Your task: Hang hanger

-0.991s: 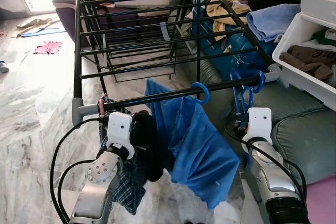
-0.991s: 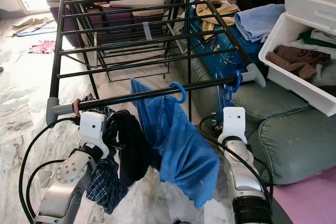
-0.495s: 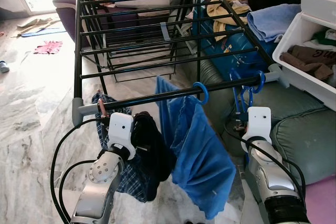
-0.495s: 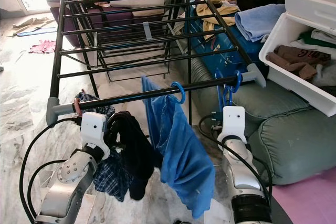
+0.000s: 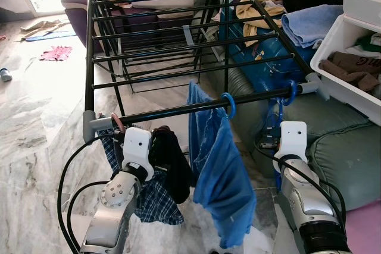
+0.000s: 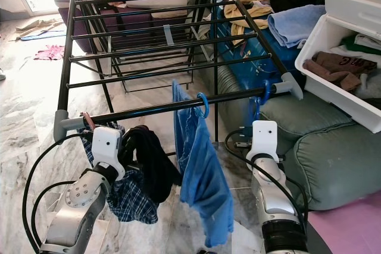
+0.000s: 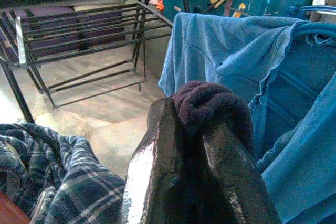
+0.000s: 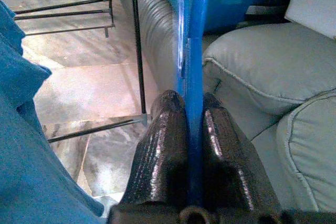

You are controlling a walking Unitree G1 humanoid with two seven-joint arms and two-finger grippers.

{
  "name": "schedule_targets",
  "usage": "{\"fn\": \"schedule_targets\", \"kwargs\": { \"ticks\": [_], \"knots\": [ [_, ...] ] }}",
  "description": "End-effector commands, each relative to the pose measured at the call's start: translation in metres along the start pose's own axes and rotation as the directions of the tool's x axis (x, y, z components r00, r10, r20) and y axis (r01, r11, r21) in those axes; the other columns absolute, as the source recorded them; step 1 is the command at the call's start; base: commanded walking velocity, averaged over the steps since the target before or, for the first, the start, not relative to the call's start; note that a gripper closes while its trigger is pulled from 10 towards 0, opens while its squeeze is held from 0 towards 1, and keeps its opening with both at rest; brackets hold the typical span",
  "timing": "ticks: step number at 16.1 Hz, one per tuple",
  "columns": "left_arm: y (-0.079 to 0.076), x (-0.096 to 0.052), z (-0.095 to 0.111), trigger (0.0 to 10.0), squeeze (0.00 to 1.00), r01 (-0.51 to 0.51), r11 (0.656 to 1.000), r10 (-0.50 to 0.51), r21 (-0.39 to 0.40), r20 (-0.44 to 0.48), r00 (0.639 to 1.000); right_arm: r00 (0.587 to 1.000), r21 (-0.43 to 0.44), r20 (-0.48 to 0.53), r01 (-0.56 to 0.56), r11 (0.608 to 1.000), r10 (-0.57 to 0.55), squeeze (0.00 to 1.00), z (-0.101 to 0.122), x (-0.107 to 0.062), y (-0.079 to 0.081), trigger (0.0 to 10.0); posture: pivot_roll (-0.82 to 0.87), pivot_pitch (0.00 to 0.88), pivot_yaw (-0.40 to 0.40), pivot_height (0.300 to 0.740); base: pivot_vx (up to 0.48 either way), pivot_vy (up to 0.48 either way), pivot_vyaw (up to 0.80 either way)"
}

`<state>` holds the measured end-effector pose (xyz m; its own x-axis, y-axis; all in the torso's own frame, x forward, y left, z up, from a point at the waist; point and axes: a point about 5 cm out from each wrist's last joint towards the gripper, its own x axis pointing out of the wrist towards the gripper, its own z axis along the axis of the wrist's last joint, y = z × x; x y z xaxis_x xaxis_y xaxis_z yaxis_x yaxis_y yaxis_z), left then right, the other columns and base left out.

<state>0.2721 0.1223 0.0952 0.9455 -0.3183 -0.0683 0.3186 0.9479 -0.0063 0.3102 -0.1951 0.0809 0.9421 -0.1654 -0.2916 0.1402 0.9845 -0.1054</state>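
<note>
Marble floor (image 5: 36, 117) is seen under the drying rack (image 5: 178, 46); a blue hanger (image 8: 191, 77) is clamped by the right gripper (image 8: 193, 124); a dark garment (image 7: 210, 106) is pinched by the left gripper (image 7: 197, 140).

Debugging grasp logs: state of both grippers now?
Left gripper: shut on dark garment.
Right gripper: shut on blue hanger.

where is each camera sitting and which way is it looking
Left eye view: on the head, looking forward and down at the drying rack; both silver arms show.
Right eye view: the other eye of the same camera, same scene and arms.
Left wrist view: looks along the left gripper, shut on a dark garment, toward the blue shirt.
Right wrist view: looks along the right gripper, shut on a blue hanger, toward the grey cushion.
Shared: the blue shirt shows in both eye views and both wrist views.
</note>
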Motion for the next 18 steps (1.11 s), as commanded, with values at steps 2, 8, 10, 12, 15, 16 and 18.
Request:
{"fn": "schedule_targets", "kwargs": {
  "ticks": [2, 8, 10, 12, 15, 16, 18],
  "knots": [
    [-0.001, 0.002, 0.003, 10.0, 0.00, 0.013, 1.000, -0.013, 0.012, 0.004, 1.000, 1.000, 0.009, -0.023, -0.006, 1.000, 0.006, 0.00, -0.003, 0.000, 0.002, 0.0, 0.00, 0.092, -0.006, 0.740, 0.000, 0.000, 0.00],
    [-0.002, 0.002, 0.001, 10.0, 0.00, 0.018, 1.000, -0.018, 0.010, -0.006, 1.000, 0.998, 0.023, -0.019, -0.053, 0.998, 0.053, 0.00, -0.003, -0.002, 0.008, 0.0, 0.00, 0.094, -0.006, 0.740, 0.000, 0.000, 0.00],
    [-0.002, 0.001, 0.001, 10.0, 0.00, 0.018, 1.000, -0.018, 0.009, -0.009, 1.000, 0.997, 0.022, -0.020, -0.067, 0.997, 0.068, 0.00, -0.005, -0.004, 0.008, 0.0, 0.00, 0.097, -0.006, 0.740, 0.000, 0.000, 0.00],
    [-0.002, 0.001, 0.000, 10.0, 0.00, 0.019, 1.000, -0.019, 0.008, -0.012, 1.000, 0.996, -0.006, -0.020, -0.082, 0.997, 0.082, 0.00, -0.008, -0.007, 0.007, 0.0, -0.01, 0.097, -0.006, 0.740, 0.000, 0.000, 0.00],
    [-0.003, 0.001, 0.000, 10.0, 0.00, 0.019, 1.000, -0.018, 0.006, -0.016, 1.000, 0.994, -0.043, -0.023, -0.104, 0.994, 0.103, 0.00, -0.013, -0.012, 0.005, 0.0, -0.01, 0.099, -0.005, 0.740, 0.000, 0.000, 0.00],
    [-0.002, 0.001, 0.000, 10.0, 0.00, 0.018, 1.000, -0.018, 0.006, -0.017, 1.000, 0.994, -0.056, -0.021, -0.110, 0.992, 0.109, 0.00, -0.014, -0.014, 0.004, 0.0, -0.01, 0.099, -0.005, 0.740, 0.000, 0.000, 0.00],
    [-0.002, 0.001, -0.001, 10.0, 0.00, 0.019, 1.000, -0.019, 0.006, -0.019, 1.000, 0.994, -0.065, -0.028, -0.106, 0.992, 0.105, 0.00, -0.017, -0.015, 0.003, 0.0, -0.01, 0.100, -0.004, 0.740, 0.000, 0.000, 0.00]
  ]
}}
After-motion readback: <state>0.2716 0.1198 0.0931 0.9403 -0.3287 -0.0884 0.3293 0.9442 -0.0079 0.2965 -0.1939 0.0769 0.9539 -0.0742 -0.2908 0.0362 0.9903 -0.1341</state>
